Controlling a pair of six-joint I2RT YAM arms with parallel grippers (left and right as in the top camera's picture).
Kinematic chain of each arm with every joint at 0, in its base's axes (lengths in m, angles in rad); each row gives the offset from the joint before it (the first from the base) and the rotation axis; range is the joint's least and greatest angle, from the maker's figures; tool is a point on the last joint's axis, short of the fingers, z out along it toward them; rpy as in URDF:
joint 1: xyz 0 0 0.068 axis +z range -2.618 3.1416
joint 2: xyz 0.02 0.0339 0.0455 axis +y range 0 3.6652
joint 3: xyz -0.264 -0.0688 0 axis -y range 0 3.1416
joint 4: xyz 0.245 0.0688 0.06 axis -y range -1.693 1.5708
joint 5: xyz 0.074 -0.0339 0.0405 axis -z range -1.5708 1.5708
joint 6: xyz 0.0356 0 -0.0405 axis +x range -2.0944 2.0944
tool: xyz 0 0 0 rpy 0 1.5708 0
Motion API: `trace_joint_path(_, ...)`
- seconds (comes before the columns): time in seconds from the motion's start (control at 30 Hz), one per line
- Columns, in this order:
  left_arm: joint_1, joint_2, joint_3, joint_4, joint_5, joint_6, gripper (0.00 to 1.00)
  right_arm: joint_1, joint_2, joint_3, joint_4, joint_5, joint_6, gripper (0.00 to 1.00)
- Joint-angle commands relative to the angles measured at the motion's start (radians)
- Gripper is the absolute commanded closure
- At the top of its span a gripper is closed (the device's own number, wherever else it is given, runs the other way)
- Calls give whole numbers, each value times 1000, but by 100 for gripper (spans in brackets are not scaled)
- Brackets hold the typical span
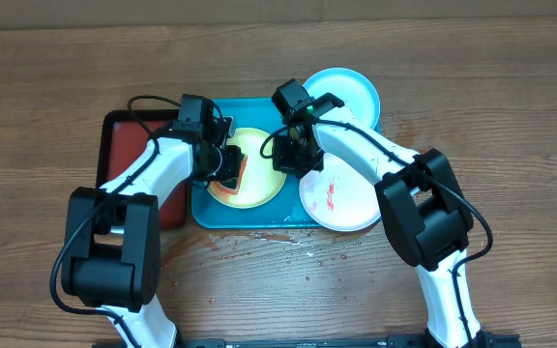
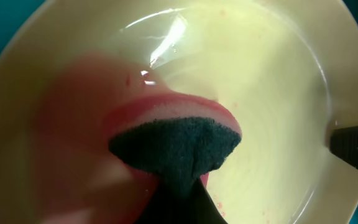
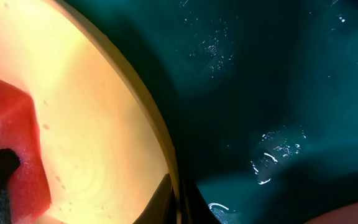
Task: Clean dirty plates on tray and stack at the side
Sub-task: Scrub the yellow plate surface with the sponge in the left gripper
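Left pincer (image 1: 223, 165): clamped on red foam sponge with dark scouring face (image 2: 178, 144), pressed onto yellow-green round plastic plate (image 1: 262, 155). Right pincer (image 3: 179, 201): clamped on that plate's rim.

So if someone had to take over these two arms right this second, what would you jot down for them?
The left gripper is shut on the sponge, pressing it onto the yellow-green plate, which sits on the turquoise tray.
The right gripper pinches that plate's right rim, apparently steadying it.
The white plate overlaps the tray's right edge and carries a red smear.
The cyan plate is at the tray's far right corner; no red shows from overhead.
Done: nothing stacked yet.
Left: finish the yellow-green plate, clean the white one, check the cyan one, stack all three.
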Motion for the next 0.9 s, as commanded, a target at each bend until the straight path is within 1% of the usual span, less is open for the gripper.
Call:
trace_joint_path(0.0,-16,11,-23,38,-179,-85,96,13,45,-9,3,22,18,96)
trace_joint_path(0.1,-23,11,-23,63,-417,-208,96,13,45,-10,7,23,23,96)
trace_joint_path(0.2,-34,11,-23,71,-445,-209,95,13,45,-11,8,26,23,96)
trace_joint_path(0.23,-42,11,-23,61,-439,-207,96,13,45,-13,10,29,23,96)
trace_joint_path(0.3,-58,11,-23,31,-390,-140,96,13,45,-18,16,29,23,96)
trace_joint_path(0.37,-80,11,-23,-4,-291,-3,96,13,45,-23,18,29,23,95)
trace_joint_path(0.47,-111,11,-23,-49,-154,169,96,13,45,-24,14,28,23,95)
trace_joint_path(0.53,-127,11,-23,-64,-102,215,96,13,45,-24,14,16,23,95)
trace_joint_path(0.6,-128,11,-23,-51,-106,210,96,13,45,-24,14,13,23,96)
trace_joint_path(0.67,-121,11,-23,9,-148,154,96,13,45,-24,14,13,23,96)
trace_joint_path(0.77,-112,11,-23,122,-379,-46,96,13,45,-24,17,13,23,96)
trace_joint_path(0.8,-112,11,-23,155,-481,-125,96,13,45,-24,18,13,23,96)
trace_joint_path(0.87,-112,11,-23,193,-595,-188,96,13,45,-24,19,14,23,96)
